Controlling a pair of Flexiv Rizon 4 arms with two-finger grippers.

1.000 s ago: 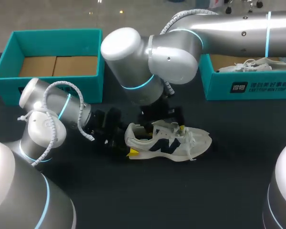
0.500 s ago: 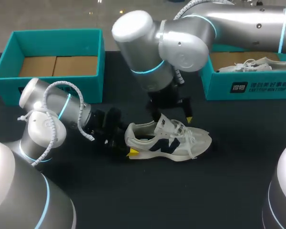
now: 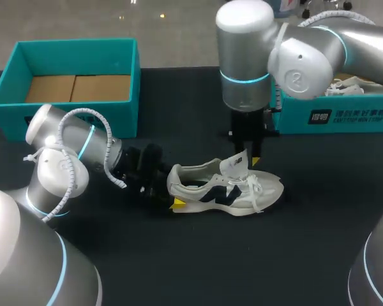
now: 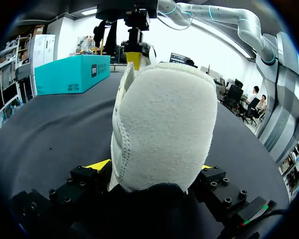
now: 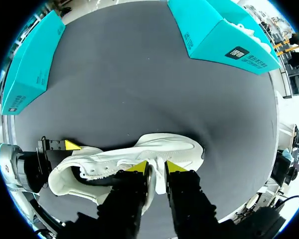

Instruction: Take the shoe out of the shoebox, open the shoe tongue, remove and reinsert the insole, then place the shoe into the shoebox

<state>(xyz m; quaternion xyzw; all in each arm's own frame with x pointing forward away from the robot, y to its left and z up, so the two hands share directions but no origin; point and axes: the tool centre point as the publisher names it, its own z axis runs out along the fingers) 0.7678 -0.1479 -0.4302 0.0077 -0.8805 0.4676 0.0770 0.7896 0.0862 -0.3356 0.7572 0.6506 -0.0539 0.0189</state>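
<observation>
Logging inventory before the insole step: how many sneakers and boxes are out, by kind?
White sneakers: 2, loose sneaker, boxed sneaker
Teal shoeboxes: 2, left shoebox, right shoebox
Total: 4

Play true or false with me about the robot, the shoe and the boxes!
1. The shoe lies on the table, outside both boxes. True.
2. The left gripper has its fingers clamped on the shoe's heel. True.
3. The right gripper hangs wide open, far from the shoe. False: its fingers pinch the tongue and hold it up.
4. The left shoebox has a shoe inside. False: only its cardboard bottom shows.
</observation>
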